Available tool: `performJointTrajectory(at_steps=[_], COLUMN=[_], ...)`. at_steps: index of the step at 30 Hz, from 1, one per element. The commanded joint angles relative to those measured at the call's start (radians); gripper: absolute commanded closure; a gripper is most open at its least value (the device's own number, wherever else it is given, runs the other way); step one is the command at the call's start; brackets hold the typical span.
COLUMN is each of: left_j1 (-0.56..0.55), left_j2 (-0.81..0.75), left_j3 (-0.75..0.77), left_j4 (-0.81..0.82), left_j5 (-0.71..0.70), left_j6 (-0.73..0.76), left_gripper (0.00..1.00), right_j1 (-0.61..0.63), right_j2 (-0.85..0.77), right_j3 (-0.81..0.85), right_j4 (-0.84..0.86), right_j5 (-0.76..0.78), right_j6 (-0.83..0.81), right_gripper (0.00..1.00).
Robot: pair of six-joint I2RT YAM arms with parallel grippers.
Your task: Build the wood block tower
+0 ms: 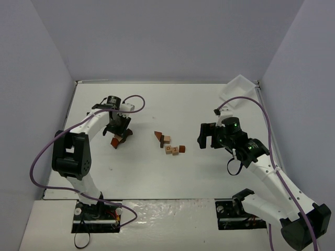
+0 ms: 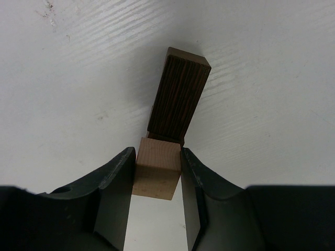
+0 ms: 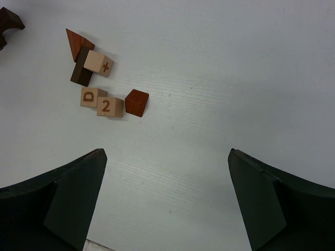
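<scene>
White tabletop (image 1: pixel 157 172), left hand (image 2: pixel 158 157) clamped on pale cube (image 2: pixel 156 177), right hand (image 3: pixel 167 152) spread wide

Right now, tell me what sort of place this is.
Probably a robot test cell, not a home or workshop: a white table boxed in by plain walls, a left arm and right arm bolted at its near edge, with small wood blocks and a tray on it.

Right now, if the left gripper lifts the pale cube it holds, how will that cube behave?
Likely rigid and not prone to slipping: the pale cube looks like bare wood, its flat faces clamped squarely by the left gripper. It is probably light, being small between the fingers. The dark brown block touching it may shift or tip as it leaves.
</scene>
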Motion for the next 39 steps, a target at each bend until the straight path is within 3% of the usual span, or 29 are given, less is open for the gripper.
performJointTrajectory(at_steps=[1, 19, 26, 32, 39], left_j1=[0.009, 0.008, 0.011, 0.014, 0.014], left_j2=[-0.019, -0.009, -0.006, -0.007, -0.011], left_j3=[0.005, -0.006, -0.009, -0.005, -0.009], left_j4=[0.016, 0.016, 0.016, 0.017, 0.016], left_j5=[0.000, -0.008, -0.009, -0.010, -0.009], left_j6=[0.011, 0.022, 0.028, 0.030, 0.025], left_gripper=[0.77, 0.76, 0.71, 0.63, 0.43], right_j1=[0.003, 0.003, 0.003, 0.003, 0.003], right_j2=[0.008, 0.010, 0.010, 0.010, 0.012], right_j3=[0.022, 0.019, 0.019, 0.018, 0.018], right_j4=[0.031, 0.031, 0.031, 0.031, 0.031], right_j5=[-0.009, -0.010, -0.010, -0.015, -0.017], right_j6=[0.004, 0.003, 0.003, 0.004, 0.004], right_gripper=[0.00, 0.00, 0.00, 0.00, 0.00])
